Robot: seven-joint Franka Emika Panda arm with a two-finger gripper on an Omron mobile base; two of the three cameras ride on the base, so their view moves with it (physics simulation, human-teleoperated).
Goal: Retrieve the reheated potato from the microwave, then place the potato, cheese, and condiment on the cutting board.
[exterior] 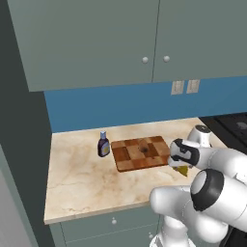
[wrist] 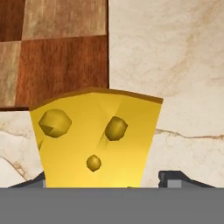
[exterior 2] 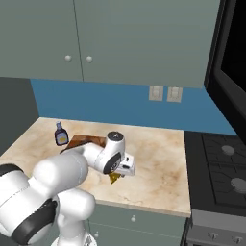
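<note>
The yellow cheese (wrist: 96,140) wedge with holes rests on the marble counter just off the checkered cutting board's (exterior: 140,152) right edge. My gripper (wrist: 103,181) is low over it with a fingertip on each side. The right fingertip (wrist: 173,179) stands a little clear of the wedge, so the jaws are open around it. From the base views the hand covers most of the cheese (exterior: 182,170) (exterior 2: 114,178). A small dark brown lump (exterior: 144,149), apparently the potato, lies mid-board. The condiment (exterior: 103,144) (exterior 2: 61,134) bottle stands upright left of the board. The microwave (exterior 2: 235,57) hangs at the upper right.
A black stove (exterior 2: 226,168) adjoins the counter on the right. Grey wall cabinets (exterior: 96,38) hang above, with outlets (exterior: 185,87) on the blue backsplash. Bare marble counter (exterior: 77,183) lies in front of the board and the bottle.
</note>
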